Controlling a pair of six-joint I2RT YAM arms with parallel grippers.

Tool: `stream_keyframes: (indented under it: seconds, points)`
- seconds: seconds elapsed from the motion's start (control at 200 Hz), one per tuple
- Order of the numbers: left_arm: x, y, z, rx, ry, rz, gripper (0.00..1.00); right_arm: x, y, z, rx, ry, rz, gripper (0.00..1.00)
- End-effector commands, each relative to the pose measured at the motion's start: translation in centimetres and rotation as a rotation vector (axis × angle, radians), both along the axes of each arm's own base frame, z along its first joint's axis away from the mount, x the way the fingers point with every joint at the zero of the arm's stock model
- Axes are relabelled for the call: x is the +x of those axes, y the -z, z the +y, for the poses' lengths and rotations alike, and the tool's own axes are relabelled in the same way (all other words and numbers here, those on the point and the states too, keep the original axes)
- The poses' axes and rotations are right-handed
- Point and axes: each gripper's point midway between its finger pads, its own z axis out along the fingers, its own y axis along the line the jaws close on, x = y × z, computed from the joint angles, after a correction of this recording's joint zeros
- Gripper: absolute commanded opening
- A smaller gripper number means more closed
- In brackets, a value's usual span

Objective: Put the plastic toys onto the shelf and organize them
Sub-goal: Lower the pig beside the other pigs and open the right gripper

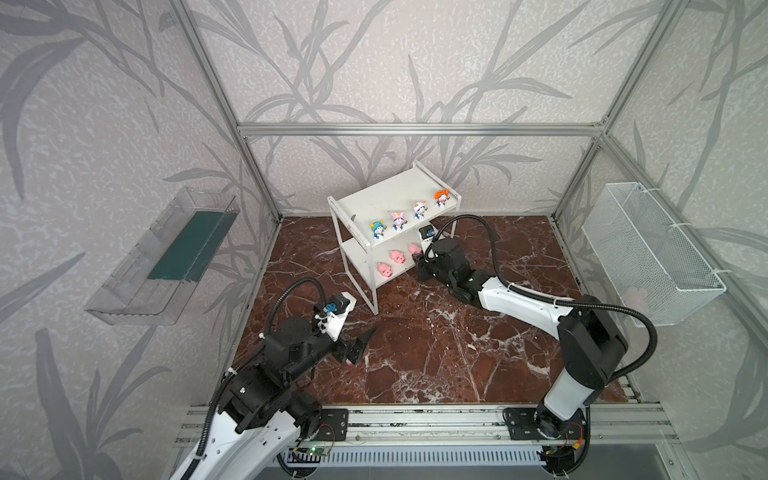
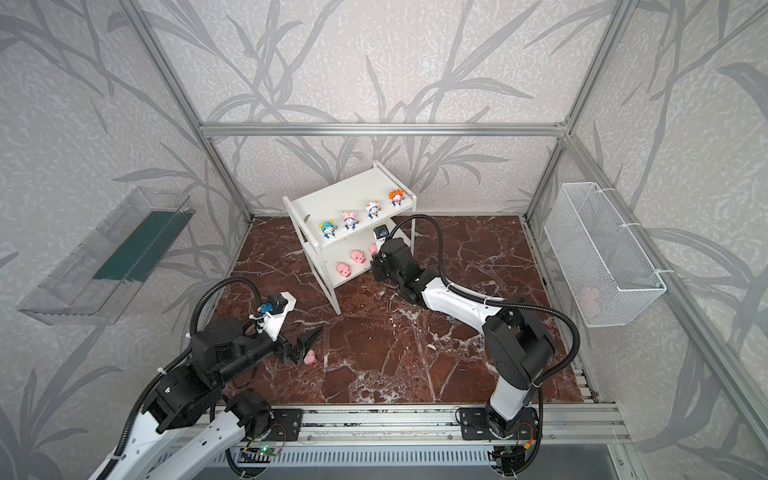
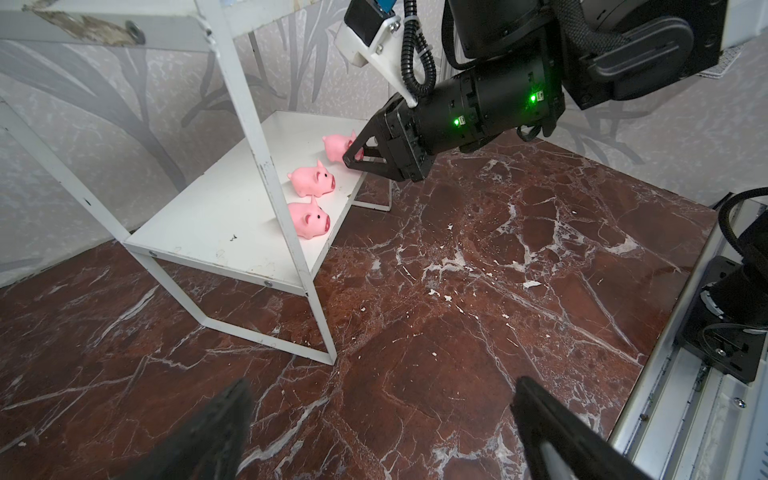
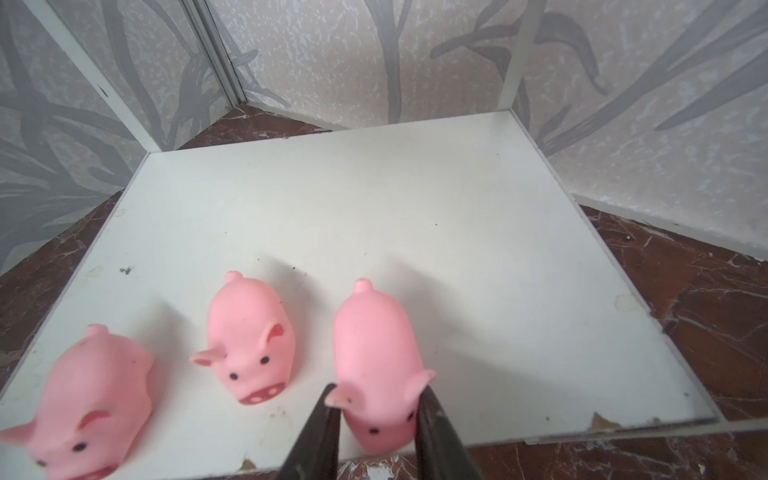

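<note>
Right gripper [image 4: 379, 390]: fingers [image 4: 320, 436] flank the head of a pig [image 4: 370, 340] standing on the shelf [image 4: 374, 199] lower board; we cannot tell if they squeeze | two more pigs [image 4: 249, 336] in a row just beside this gripper | left gripper [image 3: 382, 384]: we see jaws wide apart | loose pig [image 2: 310, 357] on floor [image 2: 415, 353] well below it

Each pink pig [image 4: 249, 345] looked soft and smooth, like dull rubbery plastic. The shelf [image 3: 208, 208] had flat white painted boards, scuffed and chipped, on thin metal tubes. The floor [image 3: 457, 291] was shiny red-brown stone with white veins. The basket [image 1: 648, 249] was white wire mesh.
</note>
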Motion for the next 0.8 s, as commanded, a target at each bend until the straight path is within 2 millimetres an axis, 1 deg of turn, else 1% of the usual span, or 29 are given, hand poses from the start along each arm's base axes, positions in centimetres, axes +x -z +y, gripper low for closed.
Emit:
stream_keyframes:
  seconds: [0.0, 0.18, 0.225, 0.29, 0.43, 0.515, 0.55, 0.56, 0.58, 0.715, 0.795]
  points:
    - [-0.1, -0.1, 0.0, -0.012, 0.003, -0.012, 0.99, 0.8, -1.2, 0.5, 0.046, 0.010, -0.025, 0.31]
    - [-0.1, -0.2, 0.0, -0.014, 0.005, -0.014, 0.99, 0.9, -0.9, 0.7, 0.052, 0.013, -0.017, 0.35]
    - [-0.1, -0.2, 0.0, -0.014, 0.004, -0.014, 0.99, 1.0, -0.8, 0.7, 0.052, 0.012, -0.014, 0.37]
    - [-0.1, -0.2, 0.0, -0.015, 0.006, -0.016, 0.99, 1.0, -0.7, 0.8, 0.054, 0.012, -0.010, 0.43]
    - [-0.1, -0.2, 0.0, -0.014, 0.006, -0.015, 0.99, 0.7, -1.2, 0.8, 0.070, 0.003, -0.021, 0.46]
    - [-0.1, -0.2, 0.0, -0.014, 0.006, -0.015, 0.99, 0.3, -2.0, 0.4, 0.082, 0.002, -0.040, 0.49]
    - [-0.1, -0.2, 0.0, -0.014, 0.004, -0.015, 0.99, 0.2, -1.7, 0.4, 0.079, 0.000, -0.039, 0.50]
    - [-0.1, -0.2, 0.0, -0.015, 0.006, -0.015, 0.99, 0.0, -2.7, 0.2, 0.092, -0.001, -0.055, 0.50]
    - [-0.1, -0.2, 0.0, -0.014, 0.006, -0.015, 0.99, -0.2, -3.1, 0.0, 0.099, -0.001, -0.064, 0.51]
    - [-0.1, -0.1, 0.0, -0.014, 0.006, -0.013, 0.99, -1.5, -4.5, -1.4, 0.113, 0.009, -0.090, 0.55]
    - [-0.1, -0.2, -0.1, -0.015, 0.008, -0.014, 0.99, -2.4, -4.9, -2.5, 0.108, 0.023, -0.089, 0.59]
